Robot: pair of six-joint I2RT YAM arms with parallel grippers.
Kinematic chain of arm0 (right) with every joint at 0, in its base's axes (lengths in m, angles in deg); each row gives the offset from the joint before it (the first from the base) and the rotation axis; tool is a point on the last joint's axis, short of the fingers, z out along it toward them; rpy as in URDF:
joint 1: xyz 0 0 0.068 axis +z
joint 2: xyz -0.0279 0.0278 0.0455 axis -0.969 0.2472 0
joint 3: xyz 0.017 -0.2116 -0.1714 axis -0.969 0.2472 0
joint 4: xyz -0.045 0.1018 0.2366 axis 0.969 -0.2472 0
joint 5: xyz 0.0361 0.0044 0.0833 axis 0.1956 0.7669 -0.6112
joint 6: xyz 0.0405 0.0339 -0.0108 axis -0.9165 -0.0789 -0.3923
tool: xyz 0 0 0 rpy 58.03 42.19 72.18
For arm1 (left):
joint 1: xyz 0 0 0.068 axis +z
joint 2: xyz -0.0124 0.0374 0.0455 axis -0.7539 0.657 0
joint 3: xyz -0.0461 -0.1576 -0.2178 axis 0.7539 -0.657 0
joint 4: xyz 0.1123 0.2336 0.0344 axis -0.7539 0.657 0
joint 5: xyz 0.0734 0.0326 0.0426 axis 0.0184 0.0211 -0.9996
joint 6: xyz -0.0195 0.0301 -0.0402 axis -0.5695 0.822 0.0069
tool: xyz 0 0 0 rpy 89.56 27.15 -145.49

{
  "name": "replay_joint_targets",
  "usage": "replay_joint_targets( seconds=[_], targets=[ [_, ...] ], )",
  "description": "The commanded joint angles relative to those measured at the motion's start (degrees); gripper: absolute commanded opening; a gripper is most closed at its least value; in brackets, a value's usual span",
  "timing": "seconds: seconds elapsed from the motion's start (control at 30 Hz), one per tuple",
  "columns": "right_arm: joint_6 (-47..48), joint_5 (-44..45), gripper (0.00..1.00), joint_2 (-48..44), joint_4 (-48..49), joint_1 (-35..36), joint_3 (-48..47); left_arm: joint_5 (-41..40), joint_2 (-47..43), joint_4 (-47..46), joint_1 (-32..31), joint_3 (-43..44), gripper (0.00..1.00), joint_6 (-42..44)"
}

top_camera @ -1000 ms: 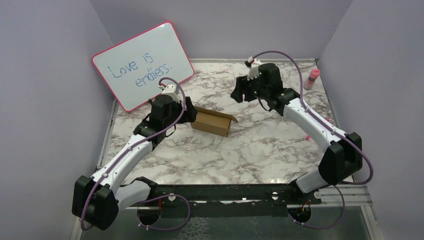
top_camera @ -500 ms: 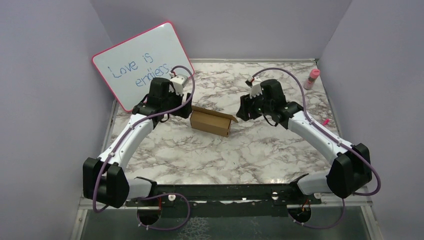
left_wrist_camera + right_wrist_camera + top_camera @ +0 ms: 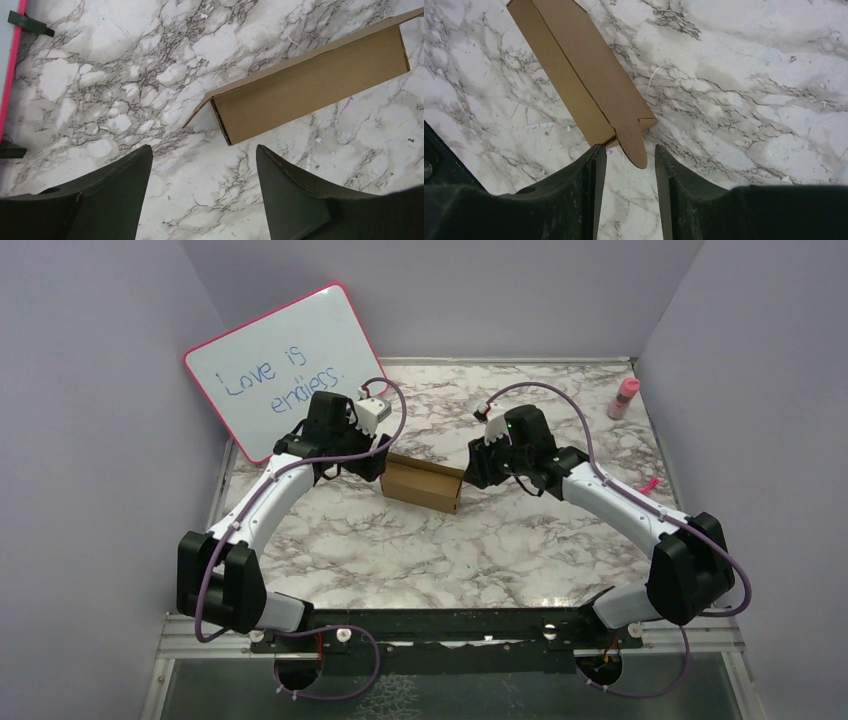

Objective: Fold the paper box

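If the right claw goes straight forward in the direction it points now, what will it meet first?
Most likely the rounded end tab of the plain brown cardboard box, which lies just ahead of the right claw, in line with the gap between its open jaws. Depth is unclear, so the claw might pass above it.

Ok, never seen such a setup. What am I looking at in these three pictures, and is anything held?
Two robot arms are bolted at the near edge of a marble table. The wide picture comes from a fixed camera above and behind them; the other two from a camera on each wrist, looking past that arm's own dark fingers. On the table lies a brown paper box, with a whiteboard leaning at the back left and a pink bottle at the back right. The left claw is open, just short of one end of the box. The right claw is open at the other end, a loose flap between its fingers, not pinched. Nothing is held.
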Motion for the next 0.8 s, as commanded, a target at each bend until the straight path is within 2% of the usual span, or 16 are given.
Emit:
replay_joint_targets(
  seconds=[0.0,0.43,0.6,0.77],
  targets=[
    [1.4,-0.3,0.44,1.6,2.7,0.8,-0.6,2.9,1.8,0.6,0.3,3.4,0.75,5.6],
    [3.5,0.0,0.25,2.8,2.3,1.9,-0.9,6.2,8.4,4.5,0.2,8.4,0.61,10.1],
    [3.5,-0.2,0.19,2.6,2.3,2.1,-0.9,7.1,8.7,4.8,0.3,8.5,0.55,10.6],
    [5.3,-0.3,0.17,2.5,2.2,2.3,-0.9,7.4,9.8,4.7,0.3,8.9,0.5,10.9]
  ],
)
